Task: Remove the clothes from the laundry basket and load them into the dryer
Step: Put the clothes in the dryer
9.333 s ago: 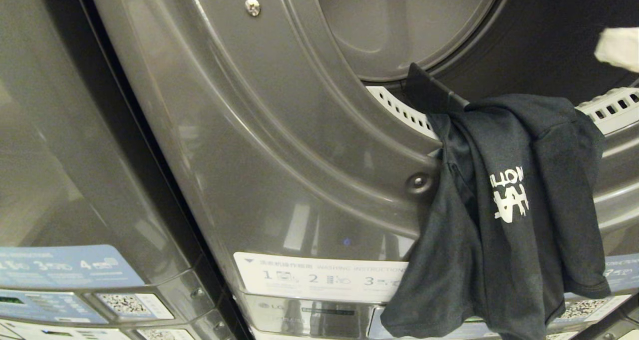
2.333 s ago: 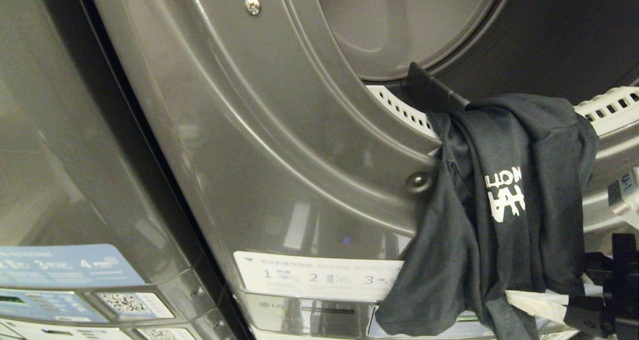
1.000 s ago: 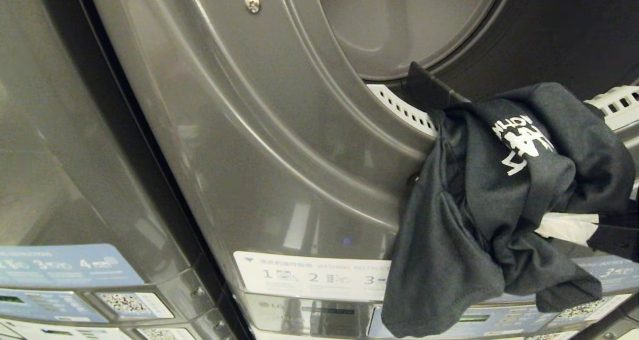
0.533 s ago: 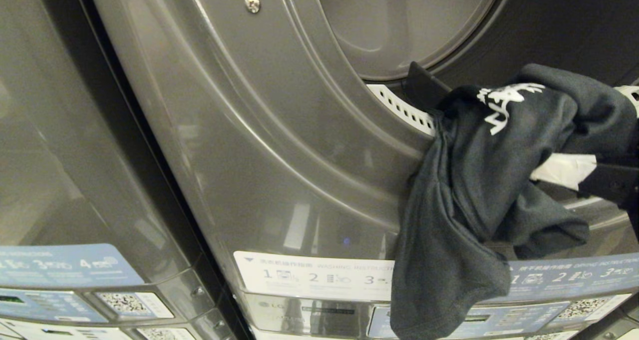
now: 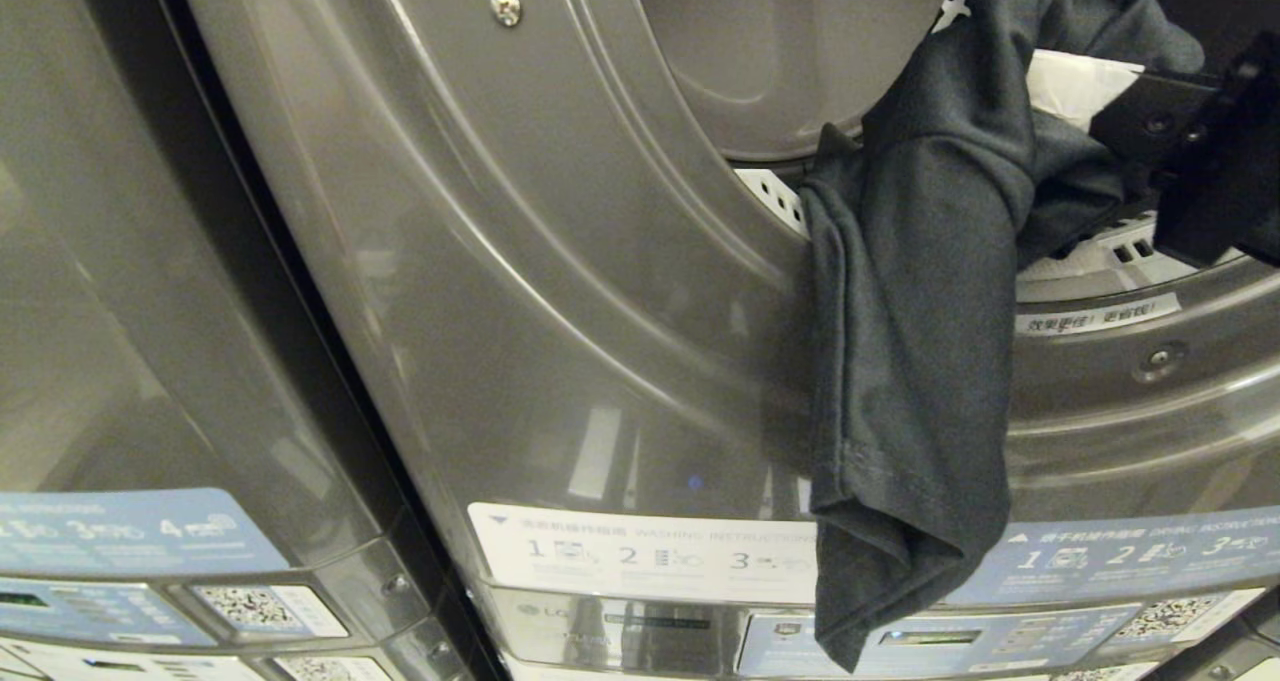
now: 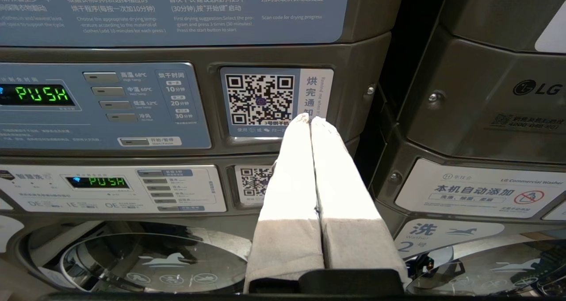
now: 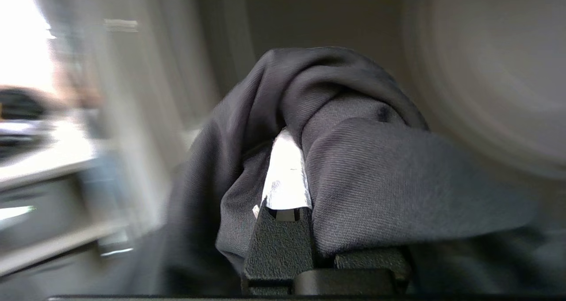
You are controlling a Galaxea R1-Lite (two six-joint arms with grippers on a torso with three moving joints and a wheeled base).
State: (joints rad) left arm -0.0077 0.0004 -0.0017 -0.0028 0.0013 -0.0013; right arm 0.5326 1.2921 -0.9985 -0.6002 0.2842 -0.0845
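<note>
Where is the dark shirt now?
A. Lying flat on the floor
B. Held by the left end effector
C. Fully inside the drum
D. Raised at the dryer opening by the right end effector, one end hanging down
D: the right end effector is shut on the shirt, whose tail hangs over the dryer front.

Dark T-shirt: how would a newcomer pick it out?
Find the open dryer mouth, upper right in the head view. Draped over its lower rim hangs the dark T-shirt, its top bunched on the right end effector. It is the only cloth there.
</note>
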